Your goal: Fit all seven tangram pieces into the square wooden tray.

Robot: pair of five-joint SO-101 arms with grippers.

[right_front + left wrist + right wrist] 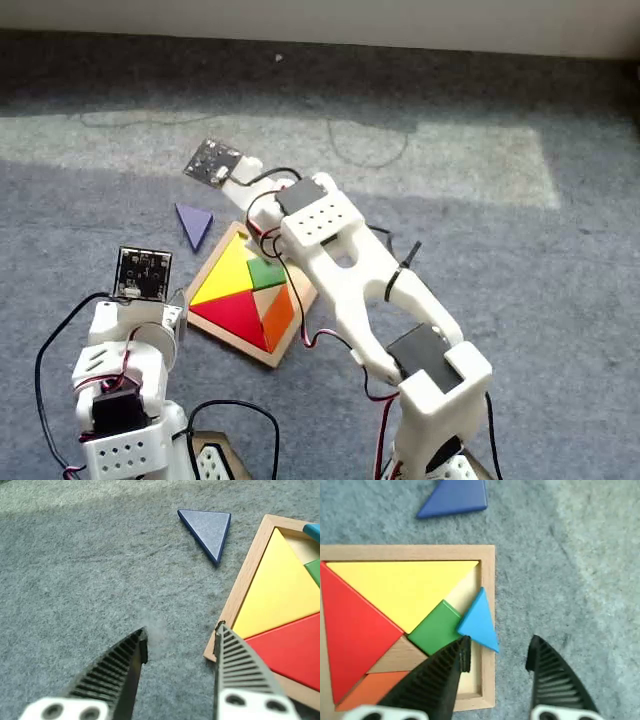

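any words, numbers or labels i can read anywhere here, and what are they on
No text can be read.
Yellow triangle: plain, no print.
Dark blue triangle on the carpet: plain, no print.
Wooden tray: bare wood, no marking.
Left arm's circuit board: any markings are too small to read.
Right arm's circuit board: any markings are too small to read.

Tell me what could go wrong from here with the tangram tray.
The small light blue triangle lies askew over the square wooden tray's rim, unseated. The open right gripper beside it might nudge it onto the grey carpet. The open left gripper sits close by the tray's corner, so a move there could shift the tray.
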